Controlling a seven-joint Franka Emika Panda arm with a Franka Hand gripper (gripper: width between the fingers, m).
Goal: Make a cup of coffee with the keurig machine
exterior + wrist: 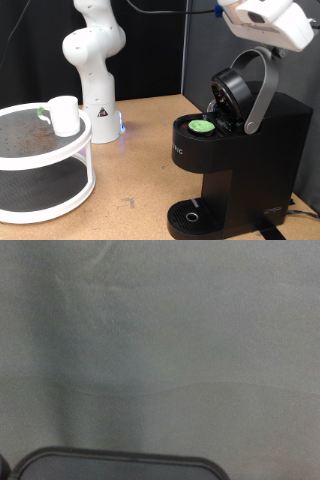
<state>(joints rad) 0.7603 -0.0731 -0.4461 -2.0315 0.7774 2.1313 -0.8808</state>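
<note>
The keurig machine (240, 140) stands at the exterior view's right with its lid (232, 92) raised. A dark pod with a green top (202, 126) sits in the open chamber. The silver-grey lid handle (262, 85) arches up to my gripper (266, 24), whose white body shows at the top right just above the handle's top. Its fingers do not show. The white cup (65, 114) stands on the top tier of a round shelf at the left, far from the gripper. The round drip tray (190, 217) holds nothing. The wrist view is a grey blur with a dark curved edge (120, 465).
A white two-tier round shelf (40, 170) fills the exterior view's left. The arm's white base (97, 110) stands behind it at the back of the wooden table (130, 180). A dark curtain hangs behind.
</note>
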